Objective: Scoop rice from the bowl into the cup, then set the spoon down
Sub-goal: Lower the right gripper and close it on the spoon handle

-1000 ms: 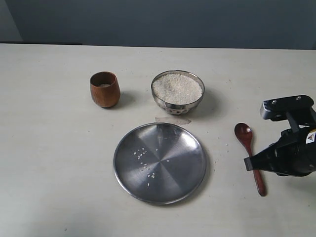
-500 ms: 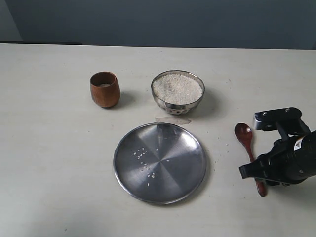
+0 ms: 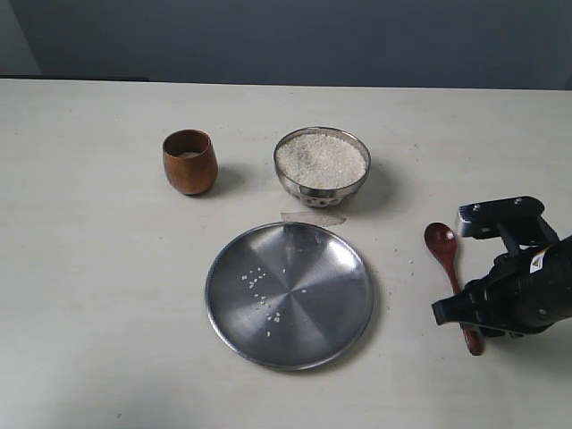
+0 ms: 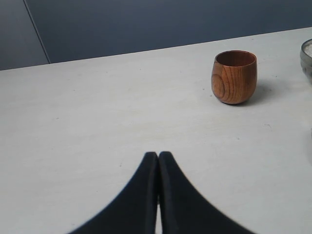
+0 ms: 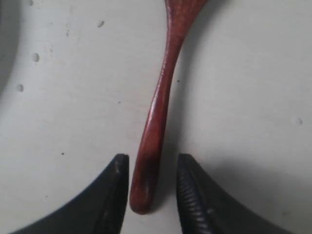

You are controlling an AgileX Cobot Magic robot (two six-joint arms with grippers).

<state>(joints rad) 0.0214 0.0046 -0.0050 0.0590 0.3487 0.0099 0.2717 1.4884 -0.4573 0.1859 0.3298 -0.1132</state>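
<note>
Looking first at the exterior view, we see the cup (image 3: 189, 162) standing upright on the pale desk (image 3: 98, 295), with the steel bowl (image 3: 322, 165) well apart to its right, heaped with rice (image 3: 321, 159). Nearer the camera lies a wide flat plate (image 3: 290, 295) with a few loose grains (image 3: 259, 282) scattered on it. The spoon (image 3: 442, 243) lies flat on the desk to the right of the plate, its oval end toward the bowl. The right claw (image 3: 454, 313) is low over the near part of the handle.

From the left wrist view, the left claw (image 4: 158, 163) has its two dark fingers pressed together – nothing between them – above bare desk. The cup (image 4: 234, 77) stands well apart from it, and a sliver of the bowl (image 4: 307, 56) shows at the frame's edge.

From the right wrist view, the right claw (image 5: 152, 158) stands parted, one finger on each side of the spoon (image 5: 161, 97) handle's tip. We see a slim gap on one side and a wider one on the other – the handle rests on the desk, not pinched. A few stray grains (image 5: 35, 57) lie nearby.
</note>
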